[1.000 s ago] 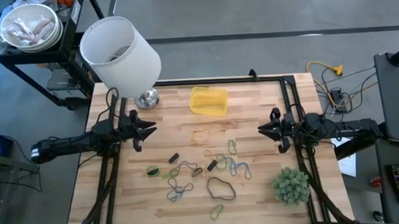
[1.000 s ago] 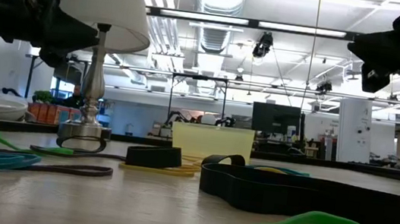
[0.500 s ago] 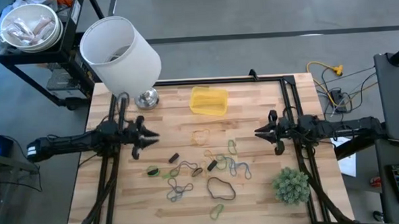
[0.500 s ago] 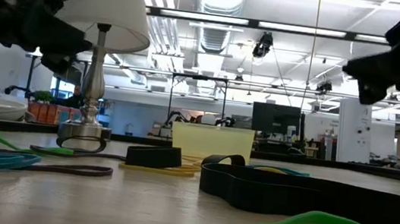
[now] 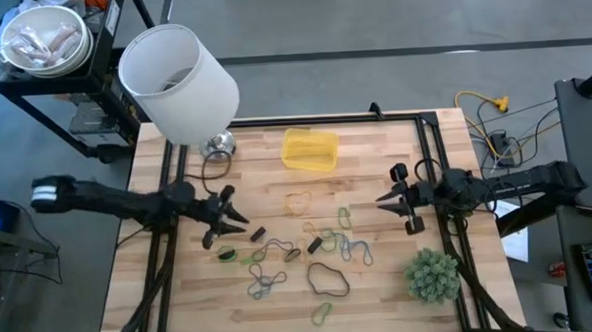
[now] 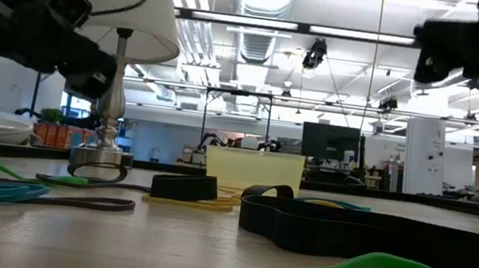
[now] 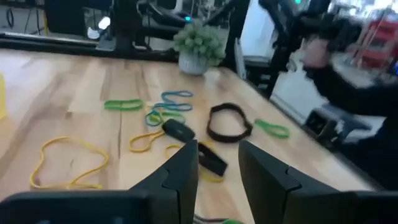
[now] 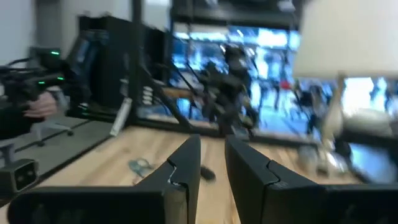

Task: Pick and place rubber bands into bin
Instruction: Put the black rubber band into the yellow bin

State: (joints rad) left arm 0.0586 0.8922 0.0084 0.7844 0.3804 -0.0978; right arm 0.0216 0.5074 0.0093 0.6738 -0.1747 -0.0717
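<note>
1. The left gripper has swung down the frame and slightly inward, fingers narrowly parted and empty, now just beside the rubber bands scattered low centre.
2. The right gripper has edged inward, also narrowly parted and empty.
3. The bin, upper centre, looks empty; bands lie unmoved, so picking has not begun.
</note>
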